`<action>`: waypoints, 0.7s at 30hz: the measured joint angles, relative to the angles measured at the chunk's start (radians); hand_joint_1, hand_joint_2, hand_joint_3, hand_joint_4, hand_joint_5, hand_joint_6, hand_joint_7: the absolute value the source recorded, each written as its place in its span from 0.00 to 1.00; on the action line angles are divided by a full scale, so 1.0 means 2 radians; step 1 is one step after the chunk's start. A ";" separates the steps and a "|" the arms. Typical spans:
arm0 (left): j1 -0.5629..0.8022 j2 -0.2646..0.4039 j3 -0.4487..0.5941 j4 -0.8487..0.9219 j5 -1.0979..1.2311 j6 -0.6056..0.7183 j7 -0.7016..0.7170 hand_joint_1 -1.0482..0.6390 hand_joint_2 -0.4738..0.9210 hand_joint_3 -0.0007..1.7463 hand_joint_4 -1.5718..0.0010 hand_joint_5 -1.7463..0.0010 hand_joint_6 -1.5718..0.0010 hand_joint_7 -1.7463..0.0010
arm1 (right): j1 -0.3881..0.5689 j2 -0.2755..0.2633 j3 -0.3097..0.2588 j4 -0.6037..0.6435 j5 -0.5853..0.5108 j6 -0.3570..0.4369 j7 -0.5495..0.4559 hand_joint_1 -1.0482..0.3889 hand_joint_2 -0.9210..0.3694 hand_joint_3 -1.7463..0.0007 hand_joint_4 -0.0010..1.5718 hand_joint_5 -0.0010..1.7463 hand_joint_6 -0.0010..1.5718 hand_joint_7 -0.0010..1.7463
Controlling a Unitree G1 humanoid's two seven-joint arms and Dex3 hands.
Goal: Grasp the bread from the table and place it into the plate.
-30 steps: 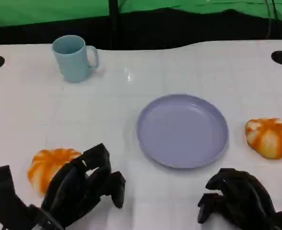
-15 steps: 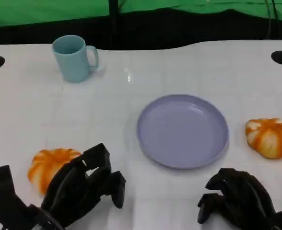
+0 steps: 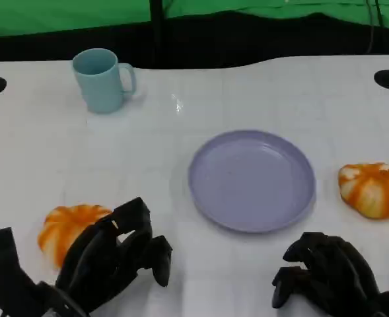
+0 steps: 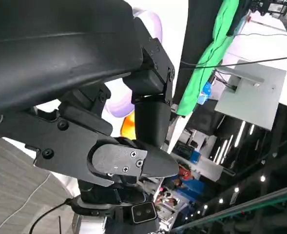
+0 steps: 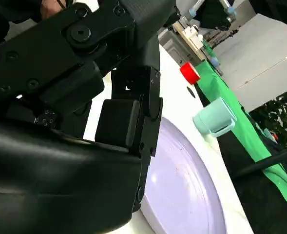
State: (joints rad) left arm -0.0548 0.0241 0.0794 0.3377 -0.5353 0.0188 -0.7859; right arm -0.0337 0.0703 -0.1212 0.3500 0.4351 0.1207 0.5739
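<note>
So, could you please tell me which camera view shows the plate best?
The head view: the whole plate lies unobstructed, empty, mid-table. The right wrist view shows much of it behind that hand's fingers; the left wrist view shows slivers past its hand.

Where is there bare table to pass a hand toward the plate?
Bare white table lies between the light blue mug and the round lavender plate. It is crowded where the left hand sits against the left orange pumpkin-shaped bread.
</note>
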 measured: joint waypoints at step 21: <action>0.007 0.117 -0.020 -0.164 0.276 -0.111 0.125 0.24 1.00 0.10 0.72 0.52 0.66 0.94 | 0.001 0.004 0.001 -0.001 -0.001 -0.003 0.000 0.02 0.15 1.00 0.99 0.44 1.00 0.22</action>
State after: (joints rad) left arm -0.0410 0.2590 0.0403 0.0096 0.0169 -0.2027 -0.5364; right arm -0.0316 0.0784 -0.1190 0.3484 0.4330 0.1145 0.5741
